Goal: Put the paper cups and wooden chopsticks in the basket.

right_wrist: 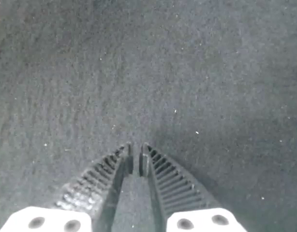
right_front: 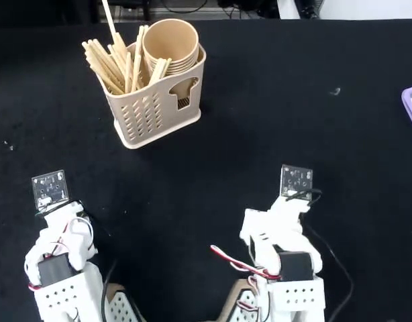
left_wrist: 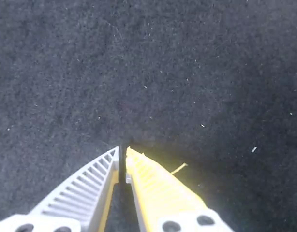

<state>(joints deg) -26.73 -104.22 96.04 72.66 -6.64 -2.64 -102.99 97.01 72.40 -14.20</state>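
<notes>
Paper cups [right_front: 171,40] and chopsticks [right_front: 114,64] sit in the basket [right_front: 149,113] far left on the desk [right_front: 273,121]; both jaws are pinched together, empty

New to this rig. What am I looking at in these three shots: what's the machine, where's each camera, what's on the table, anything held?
These are two small robot arms, one arm beside the other arm, at a black table. The high view comes from a fixed camera looking down on them. Each wrist view comes from a camera on one arm, looking past its jaws at the cloth. The left jaws and the right jaws are both shut and hold nothing. On the table stands a beige basket, with stacked paper cups and wooden chopsticks already inside.
</notes>
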